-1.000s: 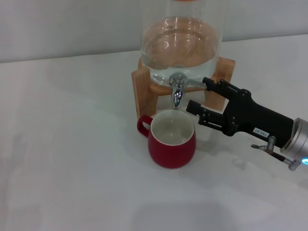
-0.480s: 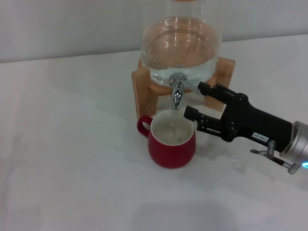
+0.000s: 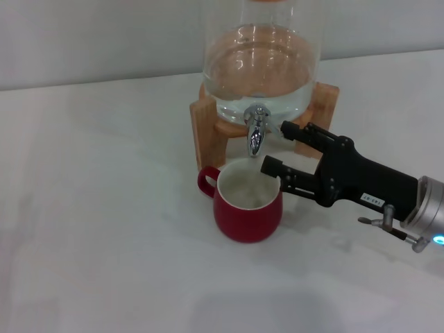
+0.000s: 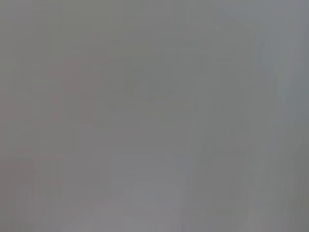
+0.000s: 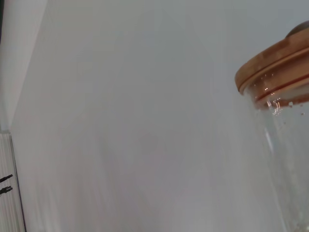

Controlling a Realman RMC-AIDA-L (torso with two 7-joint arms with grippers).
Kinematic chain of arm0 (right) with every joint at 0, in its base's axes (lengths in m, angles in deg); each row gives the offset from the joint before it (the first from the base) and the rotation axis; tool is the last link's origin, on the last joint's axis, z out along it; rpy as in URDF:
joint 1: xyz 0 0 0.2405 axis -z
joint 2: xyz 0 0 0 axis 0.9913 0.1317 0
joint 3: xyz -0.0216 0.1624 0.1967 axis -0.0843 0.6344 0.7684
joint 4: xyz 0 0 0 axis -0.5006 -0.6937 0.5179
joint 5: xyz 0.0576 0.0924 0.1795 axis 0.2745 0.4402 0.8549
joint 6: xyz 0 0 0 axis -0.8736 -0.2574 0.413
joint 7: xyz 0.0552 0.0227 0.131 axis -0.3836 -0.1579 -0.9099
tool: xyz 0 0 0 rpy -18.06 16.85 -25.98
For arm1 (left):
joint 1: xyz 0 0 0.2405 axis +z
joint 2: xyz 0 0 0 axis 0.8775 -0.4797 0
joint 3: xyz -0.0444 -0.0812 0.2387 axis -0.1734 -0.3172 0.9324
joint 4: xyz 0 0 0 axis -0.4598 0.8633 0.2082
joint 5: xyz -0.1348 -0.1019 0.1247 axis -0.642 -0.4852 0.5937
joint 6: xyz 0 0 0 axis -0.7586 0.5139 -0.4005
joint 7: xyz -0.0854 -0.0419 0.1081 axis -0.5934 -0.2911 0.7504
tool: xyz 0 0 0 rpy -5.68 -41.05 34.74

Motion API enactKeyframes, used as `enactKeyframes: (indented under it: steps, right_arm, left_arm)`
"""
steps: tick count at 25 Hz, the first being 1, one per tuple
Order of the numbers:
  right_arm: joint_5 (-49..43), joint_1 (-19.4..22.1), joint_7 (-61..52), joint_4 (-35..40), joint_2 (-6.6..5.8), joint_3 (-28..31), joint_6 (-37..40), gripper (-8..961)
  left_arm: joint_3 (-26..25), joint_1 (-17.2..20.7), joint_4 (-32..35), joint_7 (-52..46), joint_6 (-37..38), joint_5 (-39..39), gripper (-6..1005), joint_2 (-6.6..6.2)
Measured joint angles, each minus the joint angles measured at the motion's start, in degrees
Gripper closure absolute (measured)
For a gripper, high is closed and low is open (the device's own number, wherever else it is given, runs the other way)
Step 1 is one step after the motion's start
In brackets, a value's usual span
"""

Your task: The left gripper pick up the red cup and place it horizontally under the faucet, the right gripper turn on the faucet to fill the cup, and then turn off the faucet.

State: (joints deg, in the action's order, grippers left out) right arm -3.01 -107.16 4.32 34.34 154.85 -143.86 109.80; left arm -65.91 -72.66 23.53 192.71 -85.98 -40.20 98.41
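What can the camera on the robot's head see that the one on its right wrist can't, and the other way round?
Only the head view shows the red cup standing under the faucet, the wooden stand, the white table, and the right gripper, open, beside the faucet. Only the right wrist view shows the wooden lid on top of the jar. Both show the glass jar. The left gripper appears in neither.

A blank, featureless grey surface fills the whole view.
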Motion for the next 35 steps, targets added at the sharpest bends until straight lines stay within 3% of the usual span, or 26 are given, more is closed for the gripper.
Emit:
enactKeyframes:
  steps: [18,35]
  right_arm:
    - [0.1,0.8,-0.8,2.1,-1.65,3.7,3.8,129]
    - [-0.9,0.0,-1.4,3.2,0.49,-3.9,4.4,129]
  left_arm:
    - [0.0,0.0,0.0,0.0,0.0,0.5,128,0.02]
    - [0.0,-0.6,0.0,0.0,-0.1,1.1,127,0.07]
